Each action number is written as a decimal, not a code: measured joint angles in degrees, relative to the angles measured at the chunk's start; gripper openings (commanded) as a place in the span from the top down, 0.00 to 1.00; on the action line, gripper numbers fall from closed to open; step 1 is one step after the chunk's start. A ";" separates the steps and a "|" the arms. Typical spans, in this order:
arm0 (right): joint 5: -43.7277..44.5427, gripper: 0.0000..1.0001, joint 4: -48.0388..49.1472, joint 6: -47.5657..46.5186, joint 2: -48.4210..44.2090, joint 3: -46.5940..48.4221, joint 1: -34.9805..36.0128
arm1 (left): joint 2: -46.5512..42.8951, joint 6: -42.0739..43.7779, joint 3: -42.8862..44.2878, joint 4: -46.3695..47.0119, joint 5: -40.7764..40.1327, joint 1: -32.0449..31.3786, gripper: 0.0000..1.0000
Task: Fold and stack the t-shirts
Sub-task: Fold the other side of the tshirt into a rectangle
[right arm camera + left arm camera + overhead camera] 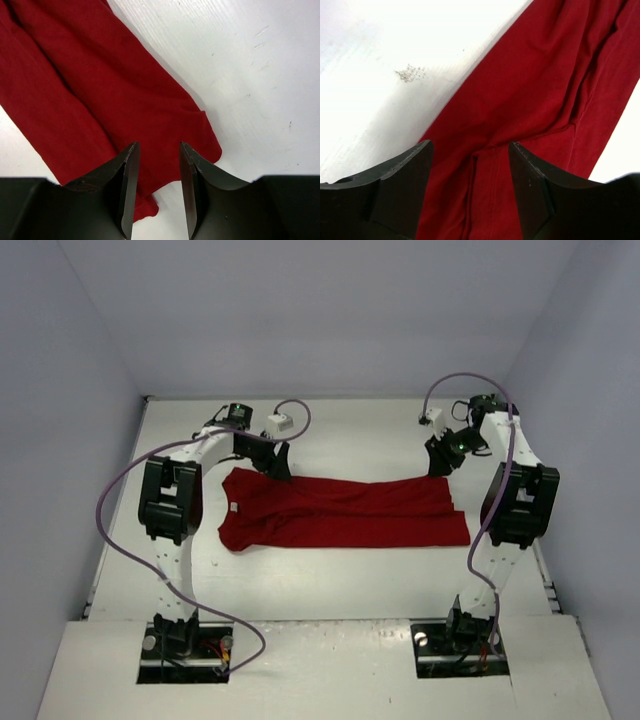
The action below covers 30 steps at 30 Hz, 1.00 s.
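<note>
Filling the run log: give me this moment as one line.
left gripper open above t-shirt | right gripper open above t-shirt | t-shirt flat, ungrasped

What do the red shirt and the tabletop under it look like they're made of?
The t-shirt looks like soft matte knit cloth, probably cotton: it creases, folds and shows stitched seams. The table looks like hard white painted or laminated board, faintly glossy, with scuffs and scratches.

The left arm point(168, 505) and right arm point(520, 502) are slim white links joined by blocky black motor housings. A loose purple cable point(112, 502) loops along each, and by each wrist are a small white box point(278, 423) and a green light point(237, 410). The left gripper point(470, 150) and right gripper point(159, 147) each end in two matte black, wedge-shaped fingers point(400, 172).
</note>
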 measured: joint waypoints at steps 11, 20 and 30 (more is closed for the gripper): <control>0.44 0.65 -0.08 -0.04 0.00 -0.21 -0.97 | 1.37 1.39 -0.15 -2.87 1.53 -0.67 0.55; 1.10 0.65 -0.08 -0.09 0.00 -0.90 -0.97 | 1.15 3.82 -2.65 -5.06 2.48 -0.71 0.67; 1.54 0.65 -0.06 -0.51 0.00 -2.56 -0.97 | -2.27 5.61 -4.00 -6.00 2.41 -0.33 0.81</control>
